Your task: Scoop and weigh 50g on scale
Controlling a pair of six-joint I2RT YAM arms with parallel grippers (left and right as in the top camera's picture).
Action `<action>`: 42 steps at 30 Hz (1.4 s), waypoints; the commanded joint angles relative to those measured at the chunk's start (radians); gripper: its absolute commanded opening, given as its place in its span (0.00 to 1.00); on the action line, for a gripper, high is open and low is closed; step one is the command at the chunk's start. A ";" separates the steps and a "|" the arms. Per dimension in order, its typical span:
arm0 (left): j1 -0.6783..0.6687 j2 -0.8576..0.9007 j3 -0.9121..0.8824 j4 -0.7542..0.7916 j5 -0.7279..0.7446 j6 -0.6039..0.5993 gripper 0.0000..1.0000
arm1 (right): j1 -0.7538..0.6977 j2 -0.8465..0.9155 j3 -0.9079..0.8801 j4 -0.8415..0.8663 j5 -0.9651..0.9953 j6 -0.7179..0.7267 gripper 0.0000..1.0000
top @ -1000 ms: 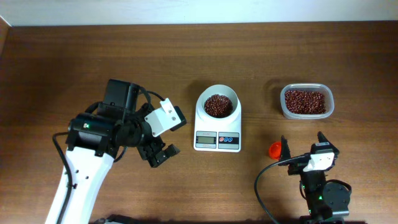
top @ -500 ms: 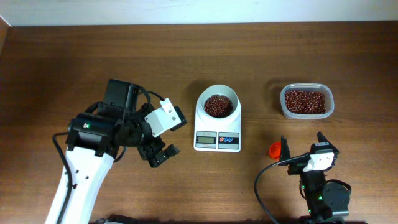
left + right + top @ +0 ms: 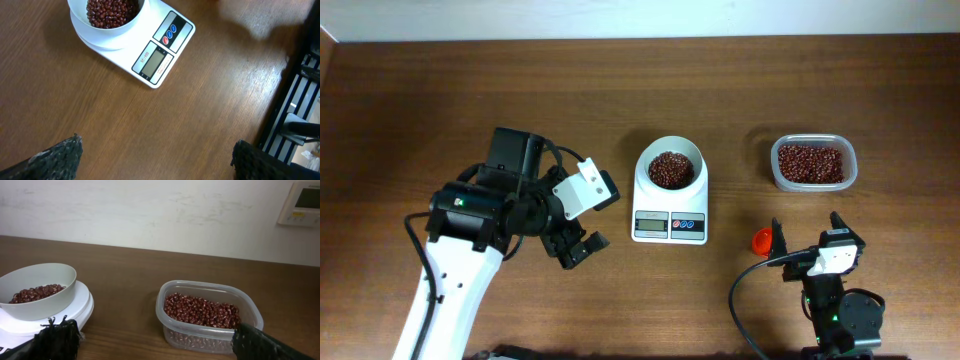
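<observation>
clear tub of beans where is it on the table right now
In the overhead view the clear tub sits on the right side of the table, to the right of the scale and apart from it, behind the small orange object.

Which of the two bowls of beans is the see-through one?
The clear rectangular plastic tub on the wooden table. The other, a round white bowl, sits on the white scale.

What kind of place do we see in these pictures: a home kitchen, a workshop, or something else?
Probably an indoor robot test bench rather than a kitchen. There is a bare wooden table against a plain white wall, a control panel is mounted on that wall, and only a small scale, a clear tub and a small orange object are set out.
</observation>
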 commanded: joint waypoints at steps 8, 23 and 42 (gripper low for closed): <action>0.003 -0.008 0.013 -0.217 -0.039 0.010 0.99 | 0.010 -0.010 -0.005 -0.005 -0.010 0.007 0.99; 0.005 -0.514 0.010 -0.379 -0.058 0.010 0.99 | 0.010 -0.010 -0.005 -0.005 -0.010 0.007 0.99; 0.235 -0.949 0.007 -0.417 0.022 0.085 0.99 | 0.010 -0.010 -0.005 -0.005 -0.010 0.007 0.99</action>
